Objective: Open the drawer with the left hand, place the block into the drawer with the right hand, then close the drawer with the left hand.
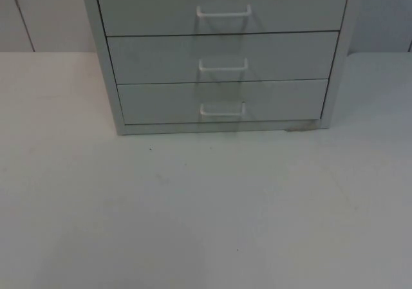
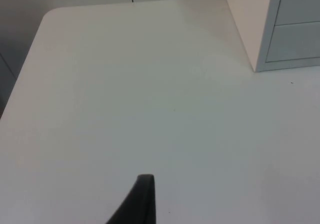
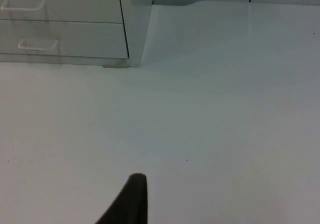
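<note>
A grey drawer cabinet [image 1: 222, 57] stands at the back middle of the white table [image 1: 206, 212]. Its three visible drawers are all shut, each with a white handle: upper [image 1: 223, 12], middle [image 1: 223, 65], lower [image 1: 223, 111]. My left gripper [image 2: 142, 199] hangs over bare table to the left of the cabinet [image 2: 280, 29], well apart from it. My right gripper [image 3: 132, 199] hangs over bare table in front of and to the right of the cabinet [image 3: 65, 24], also apart from it. Both arms wait.
The grey partition wall [image 1: 38, 12] runs behind the cabinet. In the left wrist view the table's left edge [image 2: 22, 72] and rounded far corner show. Open table surface lies in front of the cabinet and on both sides of it.
</note>
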### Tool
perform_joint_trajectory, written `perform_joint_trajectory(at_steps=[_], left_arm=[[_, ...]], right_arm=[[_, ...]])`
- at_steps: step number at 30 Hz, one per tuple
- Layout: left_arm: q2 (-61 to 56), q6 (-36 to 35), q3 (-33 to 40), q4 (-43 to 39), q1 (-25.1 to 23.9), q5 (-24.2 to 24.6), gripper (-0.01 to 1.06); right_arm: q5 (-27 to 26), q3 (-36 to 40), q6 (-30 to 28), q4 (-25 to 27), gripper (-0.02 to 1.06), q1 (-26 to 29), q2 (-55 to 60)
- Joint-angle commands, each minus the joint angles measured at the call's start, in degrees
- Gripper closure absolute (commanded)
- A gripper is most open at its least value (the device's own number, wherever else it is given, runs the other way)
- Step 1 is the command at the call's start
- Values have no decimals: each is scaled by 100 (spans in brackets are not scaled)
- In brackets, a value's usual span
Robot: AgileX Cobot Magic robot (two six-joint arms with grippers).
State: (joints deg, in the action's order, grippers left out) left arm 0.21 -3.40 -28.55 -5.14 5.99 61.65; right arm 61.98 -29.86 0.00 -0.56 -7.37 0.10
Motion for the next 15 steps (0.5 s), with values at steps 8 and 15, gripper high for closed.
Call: perform_joint_trajectory(at_steps=[8,15], left_arm=[[-21,-30,22,-21,-18,0,0],[-21,-30,22,-21,-18,0,0]], right_arm=[[-18,27,0,-19,-1,22,-10],[-18,27,0,-19,-1,22,-10]])
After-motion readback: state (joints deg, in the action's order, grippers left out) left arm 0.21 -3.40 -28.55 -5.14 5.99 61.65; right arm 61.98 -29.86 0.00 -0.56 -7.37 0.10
